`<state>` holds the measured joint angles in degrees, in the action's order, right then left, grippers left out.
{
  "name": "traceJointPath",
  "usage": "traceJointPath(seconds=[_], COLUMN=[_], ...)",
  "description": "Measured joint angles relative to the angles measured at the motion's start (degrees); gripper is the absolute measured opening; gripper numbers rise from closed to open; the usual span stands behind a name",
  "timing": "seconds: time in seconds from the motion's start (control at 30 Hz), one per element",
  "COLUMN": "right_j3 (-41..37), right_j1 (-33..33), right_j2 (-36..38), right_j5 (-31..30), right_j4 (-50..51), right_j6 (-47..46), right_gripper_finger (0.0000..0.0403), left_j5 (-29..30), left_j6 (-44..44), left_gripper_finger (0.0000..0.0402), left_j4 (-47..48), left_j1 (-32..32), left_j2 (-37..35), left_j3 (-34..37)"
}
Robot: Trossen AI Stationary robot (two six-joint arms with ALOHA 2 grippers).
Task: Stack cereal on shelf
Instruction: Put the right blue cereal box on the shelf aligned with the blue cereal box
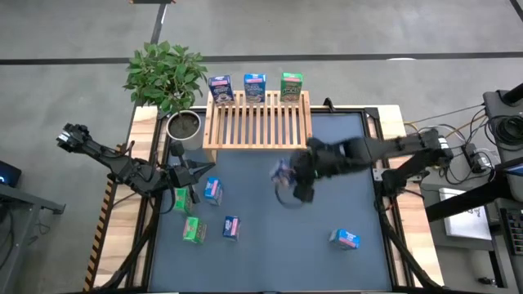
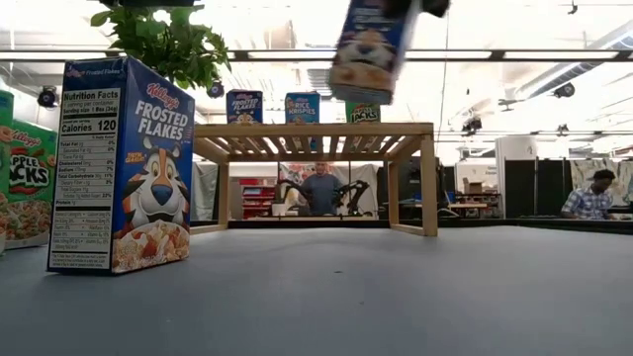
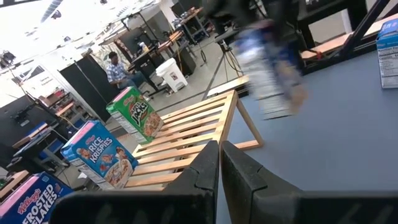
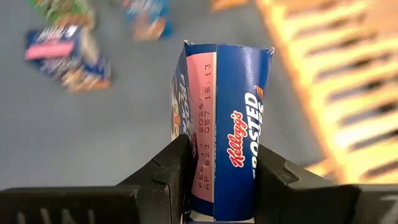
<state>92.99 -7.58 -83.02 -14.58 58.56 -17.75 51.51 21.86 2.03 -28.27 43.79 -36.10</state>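
Blue cardboard dominates the grasp: the right pincer (image 4: 217,180) clamps a Kellogg's Frosted Flakes box (image 4: 224,124) between both fingers, its pink end panel printed with a date code. In the high view this held box (image 1: 283,171) hangs in the air above the counter (image 1: 270,261), just in front of the shelf (image 1: 257,122) and near its right half.

Three boxes stand upright along the shelf's back edge:
- Frosted Flakes (image 1: 219,87) at the left;
- Rice Krispies (image 1: 254,85) in the middle;
- green Apple Jacks (image 1: 291,85) at the right.

On the counter's left half lie or stand loose boxes: a green box (image 1: 181,199), a blue box (image 1: 212,189), a second green box (image 1: 194,230) and a second blue box (image 1: 230,228). Another blue box (image 1: 345,238) lies toward the front right corner.

In the low view a Frosted Flakes box (image 2: 124,163) stands close to the camera, side panel reading "Nutrition Facts" and "Calories 120"; an Apple Jacks box (image 2: 25,183) stands behind it.

The left pincer (image 1: 198,173) hovers near the counter's left edge with its fingers closed together, holding nothing. A potted plant (image 1: 167,77) stands at the back left corner, beside the shelf.

People show in the room behind.
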Motion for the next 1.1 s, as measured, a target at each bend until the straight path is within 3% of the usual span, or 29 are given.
traceJointPath(seconds=[0.3,0.43,0.67,1.1], right_j3=[19.1,28.5,41.1,41.3], right_j1=[14.4,19.7,25.4,27.4], right_j2=[-11.7,-19.2,-30.0,-32.5], right_j5=[3.3,8.5,10.6,10.7], right_j4=[-1.9,-1.9,-1.7,-1.8], right_j6=[25.8,32.0,37.3,39.5], right_gripper_finger=[0.0118,0.0117,0.0121,0.0157], left_j5=[0.0,0.0,0.0,0.0], left_j6=[1.1,1.2,1.2,1.1], left_gripper_finger=[0.0000,0.0000,0.0000,0.0000], left_j4=[0.0,0.0,0.1,0.3], left_j1=[0.0,0.0,0.0,0.0], left_j2=[0.0,-0.1,-0.1,0.0], left_j3=[0.0,0.0,0.0,0.0])
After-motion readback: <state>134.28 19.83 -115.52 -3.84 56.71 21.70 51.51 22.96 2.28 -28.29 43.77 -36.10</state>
